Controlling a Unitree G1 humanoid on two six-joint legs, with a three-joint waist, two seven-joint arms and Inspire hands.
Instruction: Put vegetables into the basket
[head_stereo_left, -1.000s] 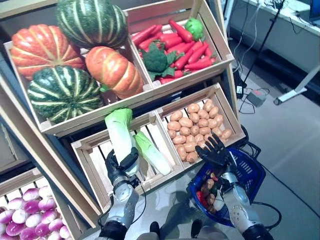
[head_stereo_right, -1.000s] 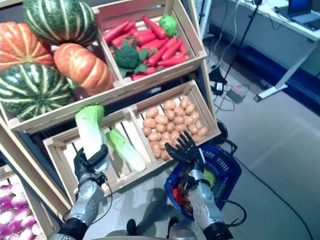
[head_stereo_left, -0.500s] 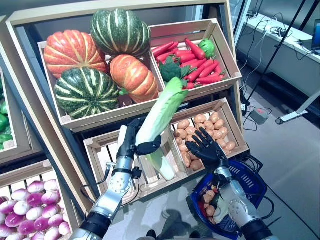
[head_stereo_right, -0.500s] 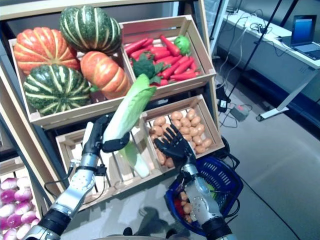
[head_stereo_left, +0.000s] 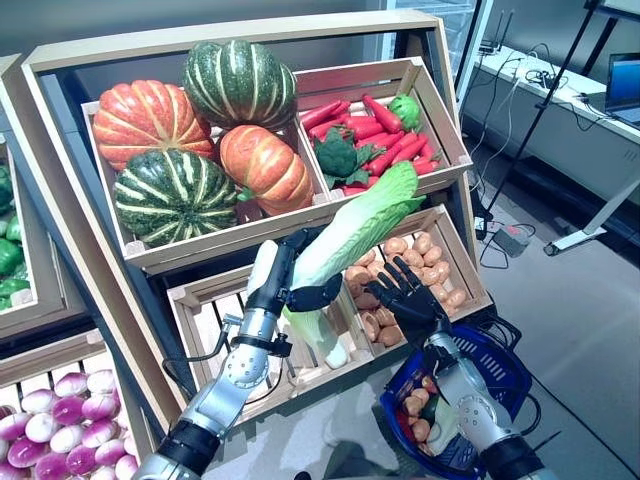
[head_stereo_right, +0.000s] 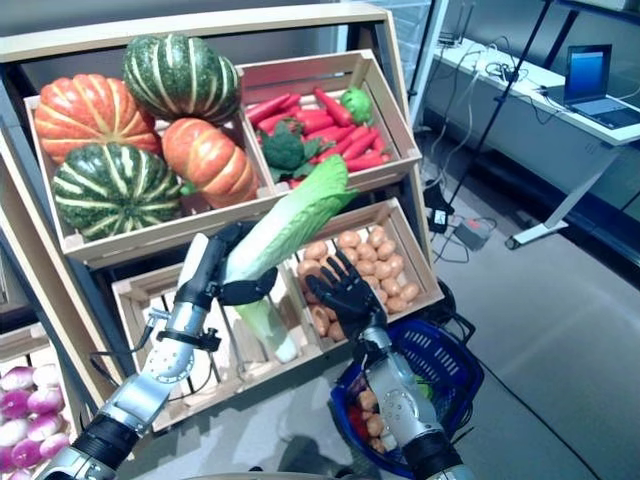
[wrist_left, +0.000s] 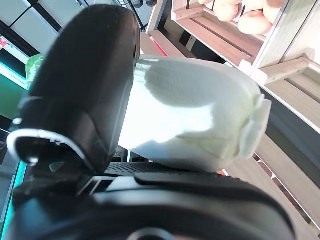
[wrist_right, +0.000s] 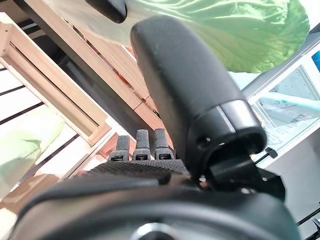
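Note:
My left hand (head_stereo_left: 283, 287) is shut on a long napa cabbage (head_stereo_left: 350, 232), pale at the stalk and green at the leaf end. It holds the cabbage in the air in front of the stand, tilted with the leaf end up and to the right. The pale stalk (wrist_left: 190, 120) shows against the hand in the left wrist view. My right hand (head_stereo_left: 405, 297) is open with spread fingers, just under the cabbage's leaf end and above the blue basket (head_stereo_left: 500, 352) on the floor. The basket holds potatoes (head_stereo_left: 415, 410) and a red vegetable (head_stereo_left: 400, 420).
The wooden stand (head_stereo_left: 200, 245) with its crates fills the space ahead. A second napa cabbage (head_stereo_left: 322, 340) lies in the lower crate just below my left hand. A crate of potatoes (head_stereo_left: 425, 255) sits behind my right hand. A desk (head_stereo_left: 560, 90) and cables stand at the right.
My left hand has carried the cabbage further right and tilted it flatter, its leaf end now over the right hand. The camera has shifted a little. The right hand has stayed above the basket.

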